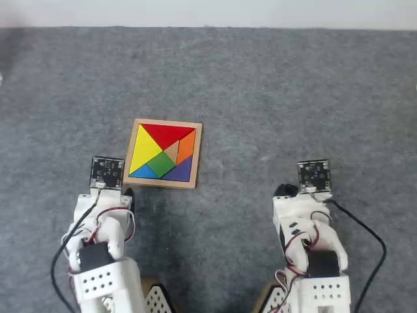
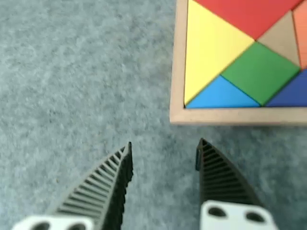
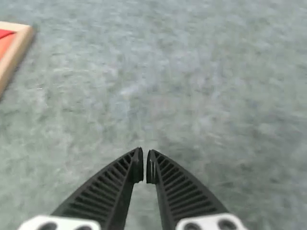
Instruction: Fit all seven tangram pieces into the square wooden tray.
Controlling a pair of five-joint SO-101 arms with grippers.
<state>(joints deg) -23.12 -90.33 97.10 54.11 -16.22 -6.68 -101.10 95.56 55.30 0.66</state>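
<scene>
Evidently, the square wooden tray (image 1: 159,183) lies on the grey tabletop (image 1: 293,91) with its tangram pieces (image 1: 148,151) seated flush; whether the tan triangle (image 2: 280,39) is a piece or bare tray floor cannot be told. The tray is set just ahead of the left end effector (image 2: 165,143), whose jaws are about half open and empty. The right end effector (image 3: 145,153), almost closed on nothing, is kept well apart, so the left arm is judged nearer.

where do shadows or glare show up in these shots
High view: soft even light, no glare on the wooden tray, no hard shadows on the grey mat. Left wrist view: matte tangram pieces, no shine, ahead of the left gripper. Right wrist view: flat light, no distinct shadow under the right gripper.
</scene>
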